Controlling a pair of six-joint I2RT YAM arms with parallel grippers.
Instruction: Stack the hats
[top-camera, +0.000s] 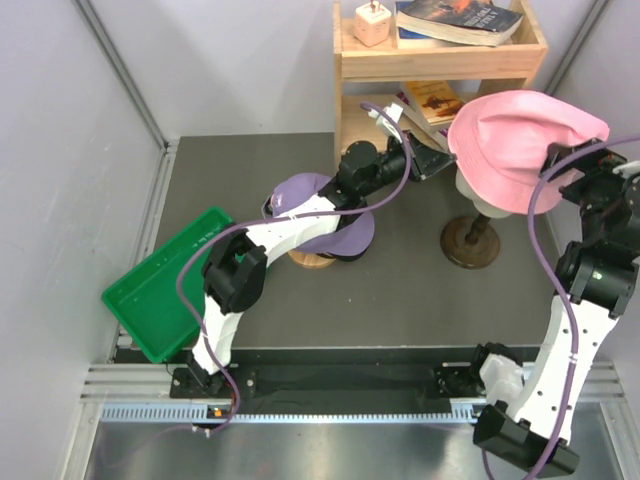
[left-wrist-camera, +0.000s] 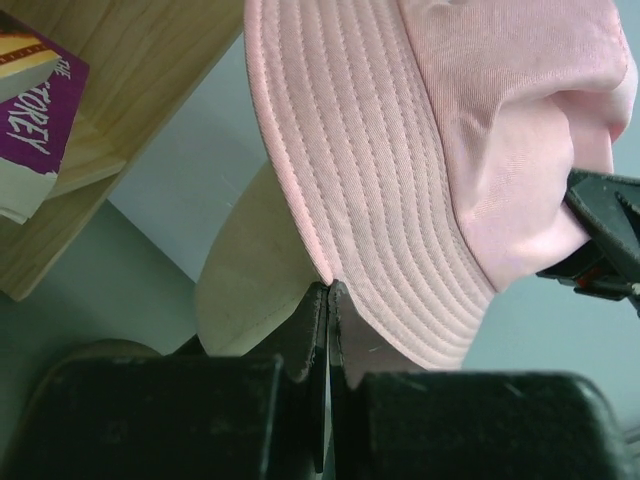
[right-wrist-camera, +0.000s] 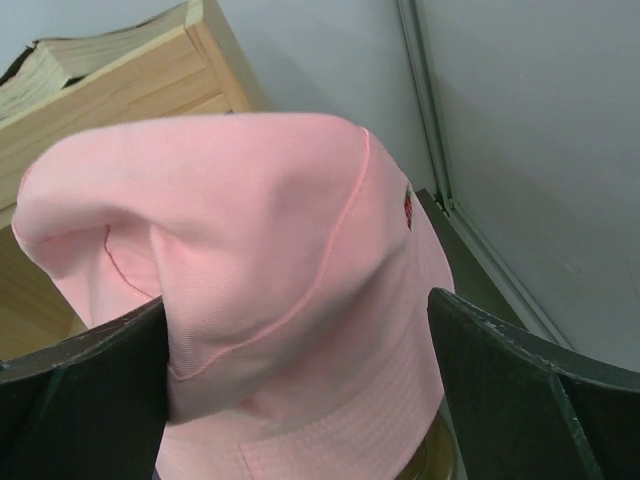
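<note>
**Lifting the pink hat off the head**

At the back right of the surface (top-camera: 400, 290), the pink hat (top-camera: 520, 135) sits on a cream mannequin head (left-wrist-camera: 250, 270), and both arms are on it. The left fingers (left-wrist-camera: 308, 335) are closed tight, and appear to be pinching the near edge of the stitched brim. The right fingers (right-wrist-camera: 90, 400) are spread wide and straddle the crown, touching the fabric on both sides. I cannot tell whether they press in.

The step in hand looks like freeing this hat so it can go onto the lavender cap (top-camera: 300, 192), which rests on a wooden stand (top-camera: 312, 260) near the middle of the surface.

To do it well, raise both arms together and straight up until the brim clears the head. A sideways pull could tip the head's pedestal (top-camera: 470, 243). The brim pinch is thin, so slow travel would guard against the fabric slipping. The left arm lies across the lavender cap, so it needs to swing clear before the hat goes down.

Count:
- Three hats, one pink, one lavender and one black.
- One mannequin head.
- Two stands.
- One green tray (top-camera: 160, 300) at the left edge.
- One wooden shelf (top-camera: 440, 60) at the back, with at least two books.
</note>
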